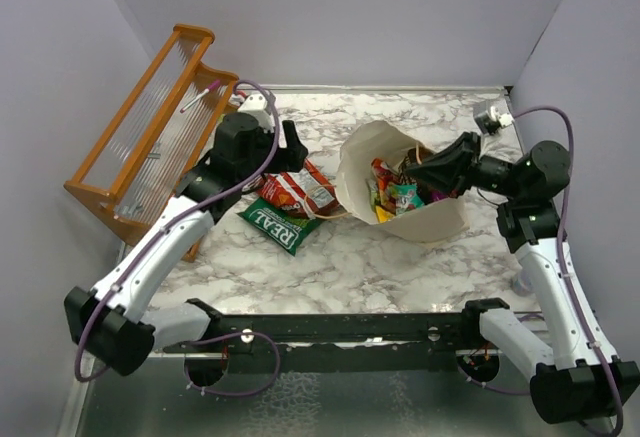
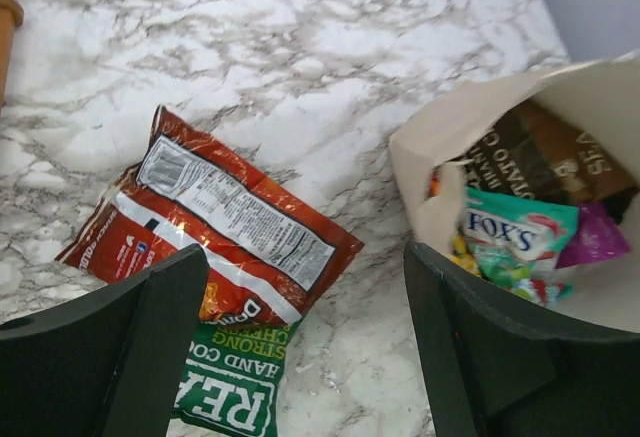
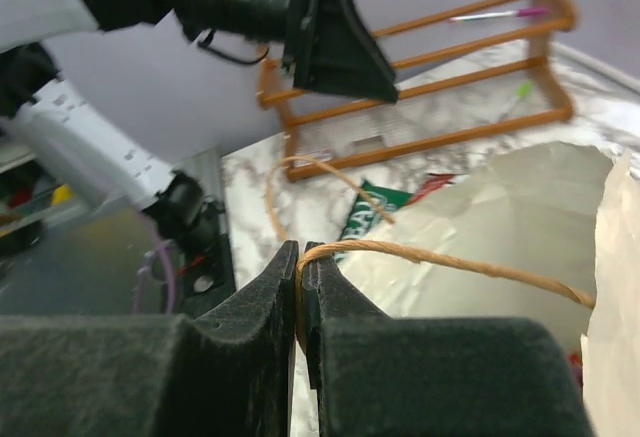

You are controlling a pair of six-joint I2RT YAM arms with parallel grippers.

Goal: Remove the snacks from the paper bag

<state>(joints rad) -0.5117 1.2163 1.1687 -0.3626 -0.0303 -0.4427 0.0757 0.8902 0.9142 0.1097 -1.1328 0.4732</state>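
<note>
The paper bag [image 1: 440, 222] lies tilted on the marble table with its mouth facing left, and several snacks [image 1: 395, 195] show inside. My right gripper [image 3: 301, 252] is shut on the bag's cord handle [image 3: 450, 262] at the mouth. Two snacks lie outside, left of the bag: a red-orange packet [image 2: 215, 217] overlapping a green packet [image 2: 235, 382]. My left gripper [image 2: 305, 257] hovers open above them with nothing between its fingers. Inside the bag [image 2: 430, 147] I see a teal packet [image 2: 510, 237], a purple one [image 2: 598, 237] and brown ones [image 2: 540, 147].
An orange wooden rack [image 1: 150, 147] stands at the table's left edge, close behind my left arm, with a pink pen [image 1: 200, 95] on it. Grey walls enclose the table on three sides. A black rail [image 1: 340, 327] runs along the near edge.
</note>
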